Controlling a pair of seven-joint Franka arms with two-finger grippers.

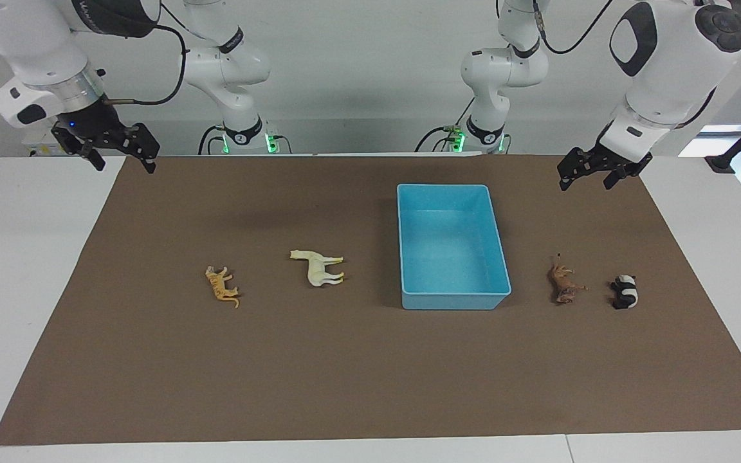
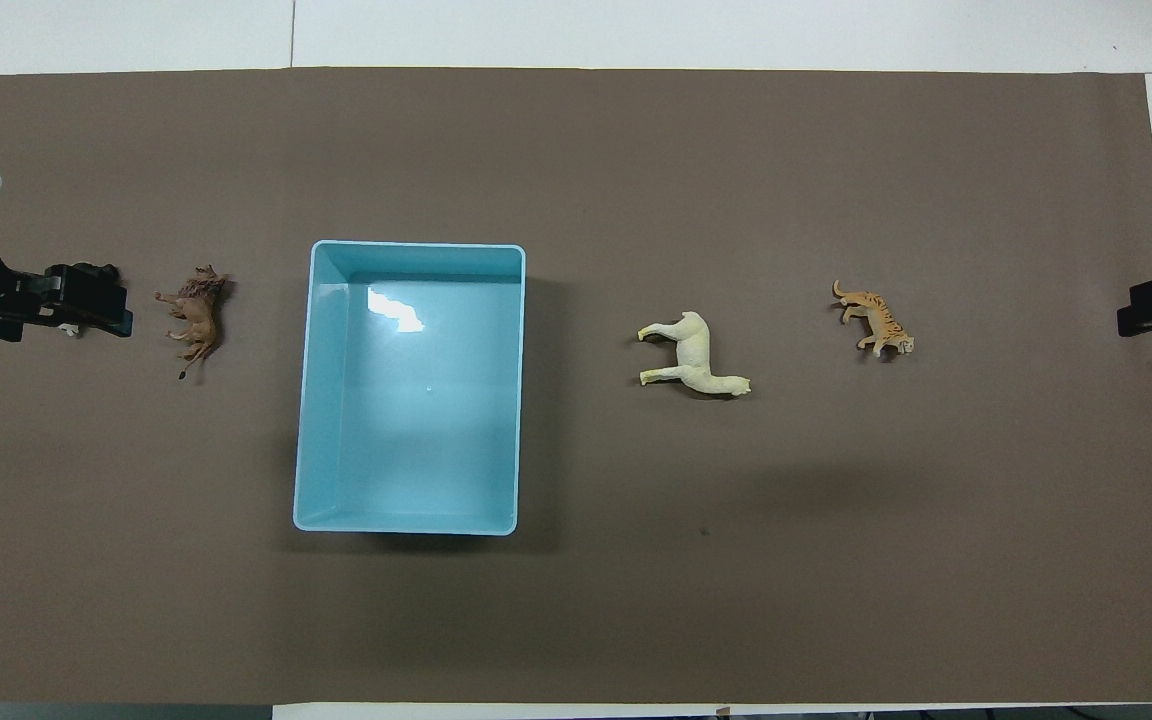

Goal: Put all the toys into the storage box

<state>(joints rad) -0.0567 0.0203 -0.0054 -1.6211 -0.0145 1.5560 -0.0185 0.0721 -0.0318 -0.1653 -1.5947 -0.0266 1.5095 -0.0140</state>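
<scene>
Blue storage box (image 1: 453,241) sits empty mid-worktop, tiger (image 1: 222,285) and cream horse (image 1: 318,265) toward the right arm's end, brown animal (image 1: 564,283) and panda (image 1: 624,291) toward the left's. Both the left gripper (image 1: 594,173) and the right gripper (image 1: 121,154) hang raised with fingers spread, holding nothing.

From overhead, the toys flank the box in one row, so each arm probably serves its own pair; the left gripper (image 2: 86,305) hides the panda.

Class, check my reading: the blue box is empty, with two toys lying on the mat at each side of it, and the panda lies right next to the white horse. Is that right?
Not quite: the panda lies beside the brown lion, toward the left arm's end. The white horse lies beside the tiger. The facing view shows this; the box is empty.
</scene>
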